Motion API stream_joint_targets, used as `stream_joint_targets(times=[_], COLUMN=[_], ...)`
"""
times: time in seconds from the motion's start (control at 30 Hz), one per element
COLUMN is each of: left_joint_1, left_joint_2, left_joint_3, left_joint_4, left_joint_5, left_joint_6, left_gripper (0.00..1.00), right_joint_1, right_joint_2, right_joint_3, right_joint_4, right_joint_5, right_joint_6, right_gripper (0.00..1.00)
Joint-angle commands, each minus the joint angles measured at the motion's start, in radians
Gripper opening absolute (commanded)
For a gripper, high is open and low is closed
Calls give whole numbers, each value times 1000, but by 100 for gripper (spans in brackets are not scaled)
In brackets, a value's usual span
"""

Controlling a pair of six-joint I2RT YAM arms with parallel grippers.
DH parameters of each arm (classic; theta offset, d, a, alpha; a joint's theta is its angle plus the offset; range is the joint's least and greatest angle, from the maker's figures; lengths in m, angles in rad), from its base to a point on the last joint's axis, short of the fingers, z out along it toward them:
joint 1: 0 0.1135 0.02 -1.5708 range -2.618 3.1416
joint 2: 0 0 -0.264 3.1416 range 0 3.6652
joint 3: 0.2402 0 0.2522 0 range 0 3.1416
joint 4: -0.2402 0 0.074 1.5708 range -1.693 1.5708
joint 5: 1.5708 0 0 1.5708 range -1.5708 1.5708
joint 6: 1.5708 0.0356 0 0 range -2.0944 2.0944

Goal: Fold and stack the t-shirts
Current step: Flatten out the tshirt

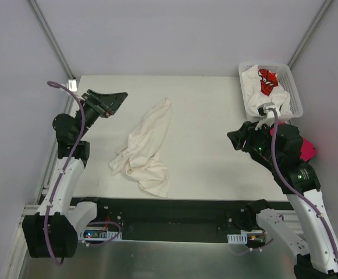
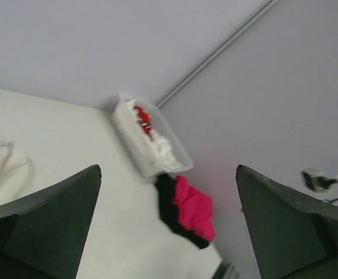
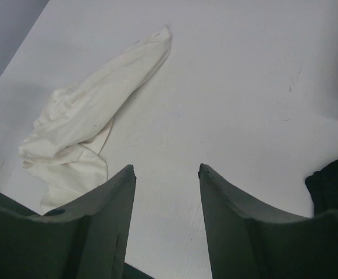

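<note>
Top external view first: the left arm (image 1: 70,157) sits folded at the left edge of the white table (image 1: 209,110), elbow bent. Its left pincer (image 1: 109,102) is lifted off the surface and aimed toward the far right corner. From the left wrist view its dark fingers (image 2: 46,226) are spread wide with nothing between them.

The right arm (image 1: 299,180) comes up from the near right corner and bends over. Its right pincer (image 1: 234,140) points left across the table, just off the near end of the white plastic lattice basket (image 1: 295,87). In the right wrist view its jaws stand partly apart and empty, with bare table under them.

The crumpled cream-white cloth t-shirt (image 1: 145,148) lies loose near the middle of the table, between the two arms, touching neither pincer. A white t-shirt with red print (image 1: 266,81) is heaped in the basket on more white cloth; how many shirts are in there is impossible to tell.

Hard-to-see stuff: the magenta-pink t-shirt (image 1: 307,150) is mostly covered by the right arm from above. The left wrist view, a bit blurry, shows it lying on a black t-shirt (image 2: 167,200) just beside the basket's near end. The right wrist view cuts both off at its right edge.
</note>
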Motion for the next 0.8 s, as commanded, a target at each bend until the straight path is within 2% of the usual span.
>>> stream_joint_targets(times=[0.0, 0.03, 0.1, 0.2, 0.3, 0.47, 0.53, 0.67, 0.77], left_joint_1=[-24, -23, -21, -21, -24, -33, -33, -38, -78], left_joint_2=[-34, -6, 29, 162, 285, 469, 529, 583, 597], left_joint_3=[283, 351, 394, 517, 568, 549, 546, 546, 555], left_joint_4=[-663, -748, -937, -1201, -1357, -1448, -1477, -1496, -1526], left_joint_5=[-49, -71, -112, -152, -184, -161, -192, -214, -236], left_joint_6=[461, 518, 627, 739, 792, 800, 780, 755, 781], left_gripper=[99, 99, 99, 99, 93, 84, 81, 78, 71], right_joint_1=[-6, -6, -6, -6, -6, -6, -6, -5, -6], right_joint_2=[-4, -2, -1, 2, 1, -8, -10, -5, -1], right_joint_3=[35, 33, 30, 25, 25, 21, 19, 16, 15], right_joint_4=[14, 14, 17, 28, 28, 28, 30, 31, 30], right_joint_5=[13, 9, 2, -5, -5, 2, 6, 15, 21], right_joint_6=[-1, 3, 4, 12, 15, 9, 9, 0, -7], right_gripper=[50, 50, 50, 50, 50, 51, 51, 51, 51])
